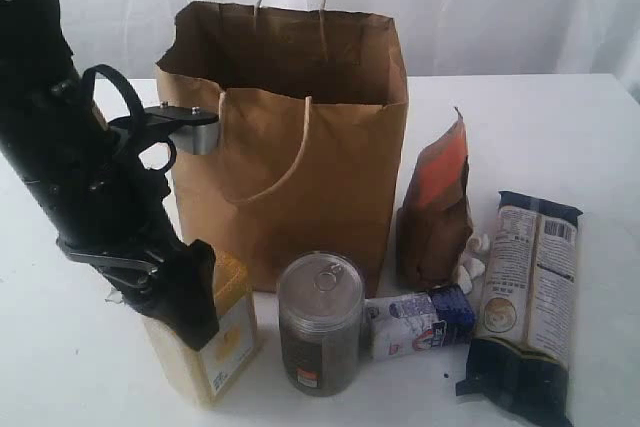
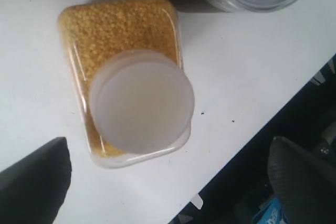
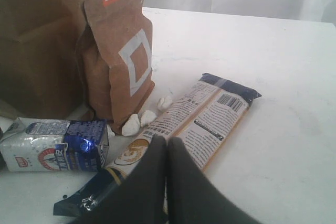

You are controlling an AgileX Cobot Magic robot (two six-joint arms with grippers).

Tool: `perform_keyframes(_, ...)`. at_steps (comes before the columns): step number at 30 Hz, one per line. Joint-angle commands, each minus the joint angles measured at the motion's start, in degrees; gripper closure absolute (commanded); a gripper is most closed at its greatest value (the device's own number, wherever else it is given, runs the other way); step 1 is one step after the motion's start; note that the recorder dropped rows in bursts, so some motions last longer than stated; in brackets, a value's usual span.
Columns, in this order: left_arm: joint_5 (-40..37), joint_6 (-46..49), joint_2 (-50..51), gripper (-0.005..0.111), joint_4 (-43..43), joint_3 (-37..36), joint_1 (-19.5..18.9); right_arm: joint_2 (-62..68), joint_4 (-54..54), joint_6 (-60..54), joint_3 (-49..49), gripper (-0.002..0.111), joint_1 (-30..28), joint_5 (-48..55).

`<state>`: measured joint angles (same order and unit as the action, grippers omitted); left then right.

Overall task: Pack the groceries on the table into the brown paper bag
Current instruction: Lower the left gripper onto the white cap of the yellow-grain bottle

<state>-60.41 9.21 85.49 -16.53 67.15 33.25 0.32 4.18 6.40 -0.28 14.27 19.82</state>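
Left gripper (image 2: 169,142) hovers right above the yellow-grain bottle (image 2: 121,30), jaws spread wide on either side of its top, touching nothing. The bottle stands upright on the desk (image 1: 560,127), in front of the brown paper bag (image 1: 300,147), with the dark pull-tab can (image 1: 320,322) just beside it. Right gripper (image 3: 167,148) is held in front of the long dark-ended pasta packet (image 3: 210,116), jaws pressed together, empty. The small white-blue packet (image 1: 415,319) lies between can and pasta, and the brown-orange pouch (image 1: 437,212) stands beside the bag.
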Motion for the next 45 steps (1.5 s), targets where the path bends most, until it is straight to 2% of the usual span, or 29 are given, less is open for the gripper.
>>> perform_keyframes(1,-2.4,-2.5,-0.6,0.005,0.6,0.2,0.1,-0.3,0.3,0.0,0.3,0.108,0.0,-0.2)
perform_keyframes(9,4.3,-3.0,-0.7,0.007,-1.0,0.1,0.1,-0.3,0.3,0.0,0.3,0.108,0.0,-0.2)
perform_keyframes(19,10.2,-3.0,-0.7,0.007,-3.4,-6.5,0.1,-0.3,0.3,0.0,0.3,0.108,0.0,-0.2)
perform_keyframes(24,13.1,-2.9,-0.7,0.007,-4.2,-7.2,0.1,-0.3,0.3,0.0,0.3,0.108,0.0,-0.2)
perform_keyframes(45,12.5,-3.2,-0.7,0.007,-3.1,-7.2,0.1,-0.3,0.3,-0.1,0.3,0.108,0.0,-0.2)
